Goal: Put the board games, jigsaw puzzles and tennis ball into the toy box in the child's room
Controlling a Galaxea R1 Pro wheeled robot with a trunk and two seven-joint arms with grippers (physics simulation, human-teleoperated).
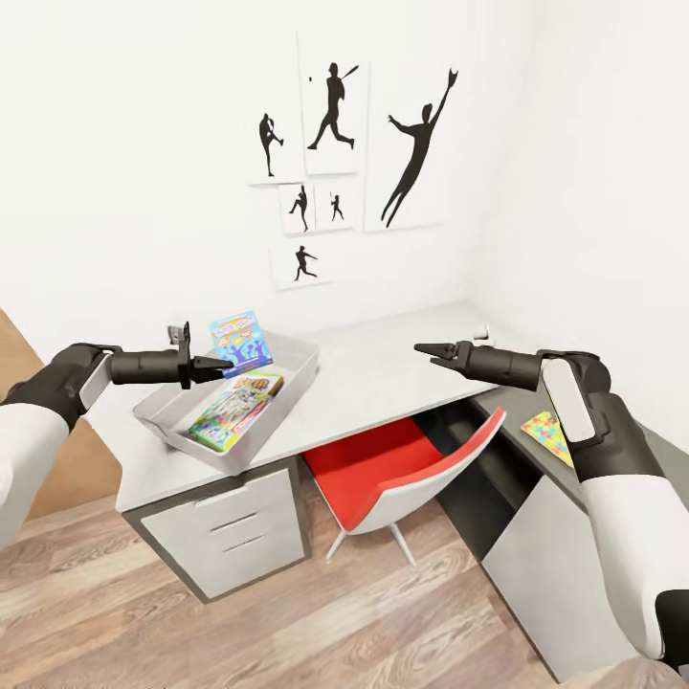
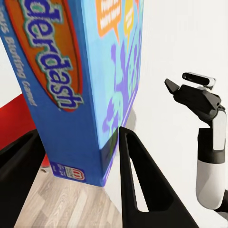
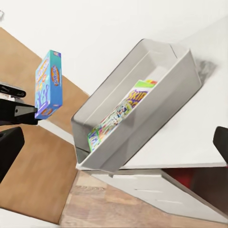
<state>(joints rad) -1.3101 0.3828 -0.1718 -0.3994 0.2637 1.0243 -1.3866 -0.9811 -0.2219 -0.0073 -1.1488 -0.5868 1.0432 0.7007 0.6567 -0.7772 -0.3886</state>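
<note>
At left of the head view, the left gripper (image 1: 212,366) clamps the small blue printed cardboard board game (image 1: 240,342) over the pale grey semi-clear toy box (image 1: 299,375), so lowering and releasing it seems next; at right, the right gripper (image 1: 428,351) hangs empty, jaws wide open.

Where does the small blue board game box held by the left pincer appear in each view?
Head view: small blue board game box above the pale grey toy box.
Left wrist view: it sits close up between the fingers.
Right wrist view: box beside the shared toy box.
</note>
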